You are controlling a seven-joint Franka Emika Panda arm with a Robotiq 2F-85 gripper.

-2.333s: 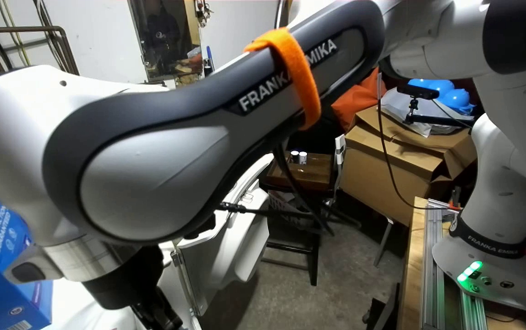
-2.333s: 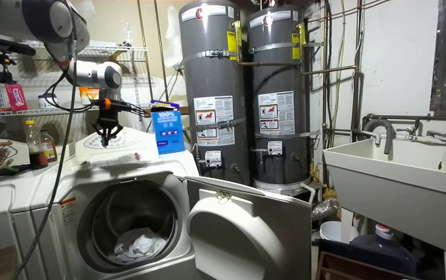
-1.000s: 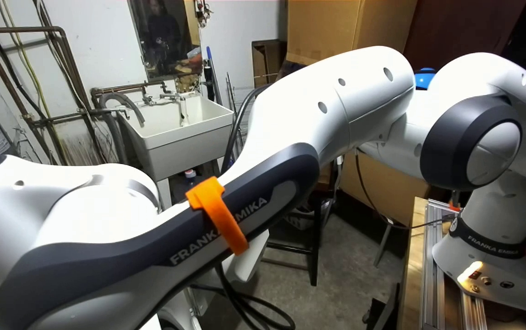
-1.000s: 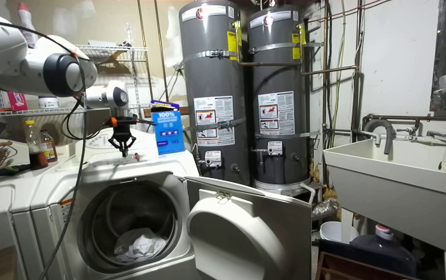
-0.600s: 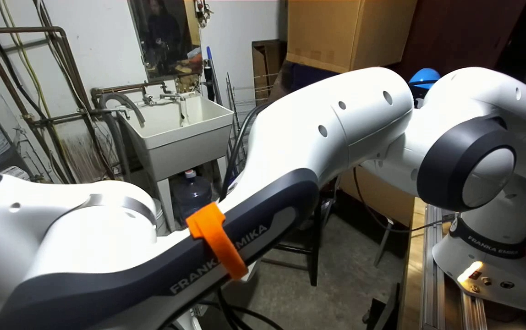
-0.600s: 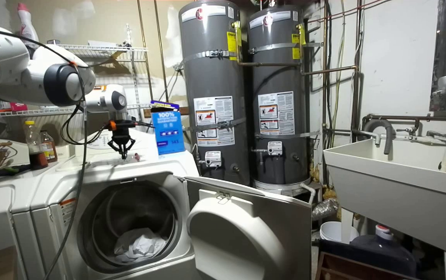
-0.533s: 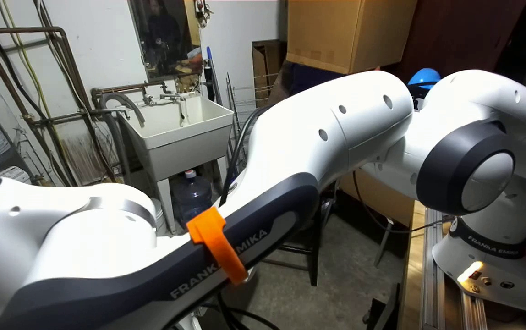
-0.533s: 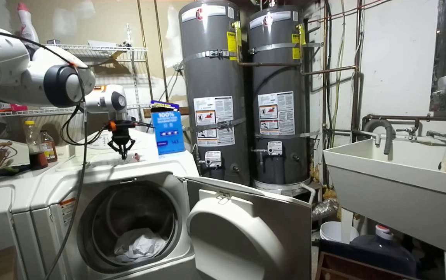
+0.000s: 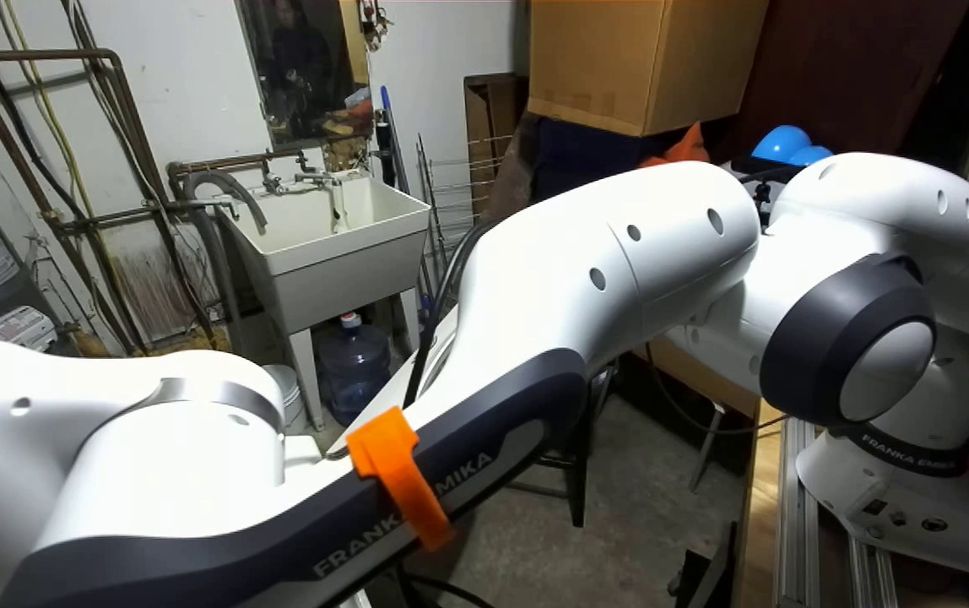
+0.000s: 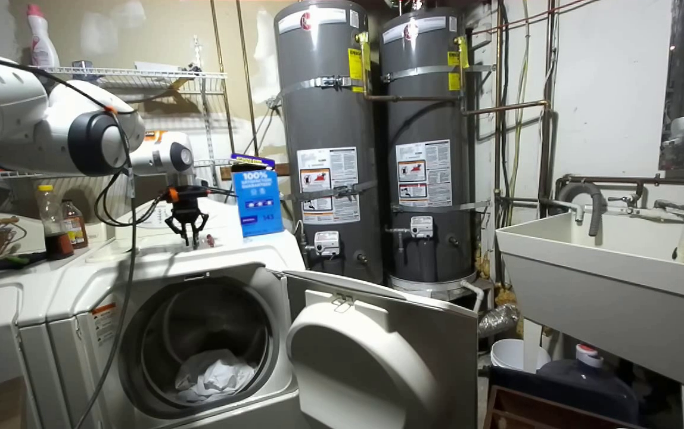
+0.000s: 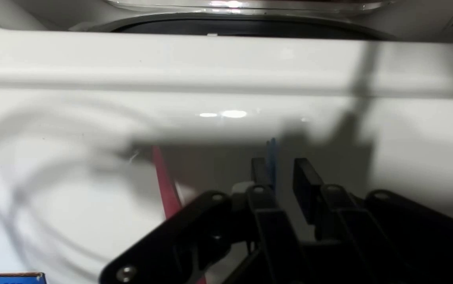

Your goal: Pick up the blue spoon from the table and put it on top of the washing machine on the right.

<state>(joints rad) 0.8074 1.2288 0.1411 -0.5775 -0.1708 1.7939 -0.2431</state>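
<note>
Nearest, we see the gripper (image 11: 282, 173), which hangs low above the white top of the washer (image 10: 270, 256). In the wrist view, its jaws stand a little apart. The spoon (image 11: 272, 157), thin and blue, is in the gap between the pads (image 11: 304, 180), just beside one of them and apart from the other, so we do not call it grasped. Whether it touches the nearer pad, and whether it rests on the washer, we cannot tell; a part of it is hidden by the gripper. A red strip (image 11: 165, 181) lies near, on the same white surface, and the gripper covers a part of it also. A blue box (image 10: 258, 205) stands close by on the washer. In an exterior view, the door (image 10: 354, 363) of the washer is swung out to the side, and a white cloth (image 10: 217, 378) lies inside. Two bottles (image 10: 50, 217) stand side by side farther back. In an exterior view, behind the arm (image 9: 603, 228) with its orange band (image 9: 404, 485), we see a dark leg of the table (image 9: 579, 485). Farther away, two grey tanks (image 10: 330, 128) stand next to each other, and in both exterior views we find the sink (image 9: 349, 279), with a big water jug (image 9: 354, 363) near its legs
</note>
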